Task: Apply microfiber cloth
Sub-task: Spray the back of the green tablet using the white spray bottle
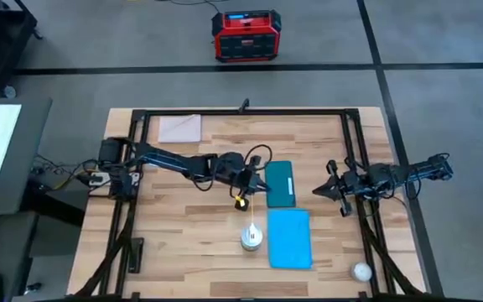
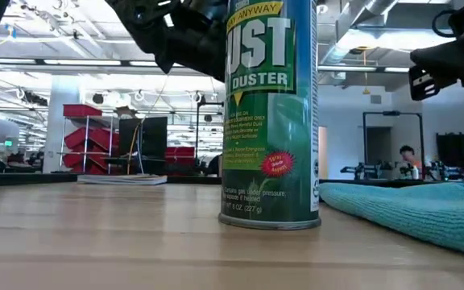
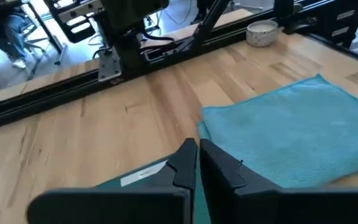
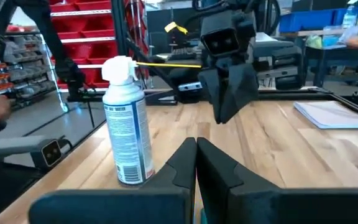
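The sky-blue microfiber cloth [image 1: 290,238] lies spread flat on the wooden table near its front edge, also seen in the low view [image 2: 409,205] and left wrist view [image 3: 291,134]. Just behind it lies the dark teal device [image 1: 281,184]. My left gripper [image 1: 254,180] is shut and hangs above the device's left edge [image 3: 135,179]; the low view shows it well above the table. My right gripper [image 1: 325,189] is shut to the right of the device, clear of the table, with nothing in it [image 4: 196,163].
A green duster can [image 1: 252,237] stands upright just left of the cloth [image 2: 270,113]. A small white bowl [image 1: 360,271] sits at the front right corner. A pale grey-beige sheet [image 1: 179,127] lies at the back left. A black frame [image 1: 241,111] runs around the table.
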### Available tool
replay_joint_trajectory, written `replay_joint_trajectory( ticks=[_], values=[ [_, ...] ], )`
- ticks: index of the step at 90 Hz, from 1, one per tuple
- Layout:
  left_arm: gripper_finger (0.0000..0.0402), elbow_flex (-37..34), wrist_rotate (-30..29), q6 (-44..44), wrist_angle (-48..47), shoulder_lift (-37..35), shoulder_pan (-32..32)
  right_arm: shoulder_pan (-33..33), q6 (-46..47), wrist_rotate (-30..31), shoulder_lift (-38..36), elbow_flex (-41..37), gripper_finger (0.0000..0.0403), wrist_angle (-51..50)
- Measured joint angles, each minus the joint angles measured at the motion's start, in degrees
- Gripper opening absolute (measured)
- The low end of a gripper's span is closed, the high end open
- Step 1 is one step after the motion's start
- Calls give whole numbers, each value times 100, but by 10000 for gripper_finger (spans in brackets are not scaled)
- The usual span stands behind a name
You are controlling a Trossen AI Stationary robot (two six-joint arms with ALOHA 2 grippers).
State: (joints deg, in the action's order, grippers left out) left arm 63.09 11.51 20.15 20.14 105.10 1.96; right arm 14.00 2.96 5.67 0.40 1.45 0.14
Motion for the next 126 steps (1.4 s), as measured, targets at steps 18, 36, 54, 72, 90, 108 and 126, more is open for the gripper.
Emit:
replay_joint_trajectory(
  ticks=[18,36,54,72,90,108,126],
  values=[
    [0,-2,-60,37,-9,0,94,-55,1,70,1,7,0,-32],
    [0,-2,-129,130,-11,0,232,-184,2,70,2,9,0,-69],
    [0,-2,-138,176,-14,0,374,-290,3,70,2,13,0,-106],
    [0,-4,-141,276,-15,0,552,-354,4,70,0,15,0,-150],
    [0,203,-140,250,-59,518,574,-363,10,73,13,15,0,-172],
    [0,996,-192,291,-476,1193,407,-363,47,72,134,15,0,-179],
    [0,1978,-367,648,-1657,1768,302,-365,68,72,243,15,0,-188]
  ],
)
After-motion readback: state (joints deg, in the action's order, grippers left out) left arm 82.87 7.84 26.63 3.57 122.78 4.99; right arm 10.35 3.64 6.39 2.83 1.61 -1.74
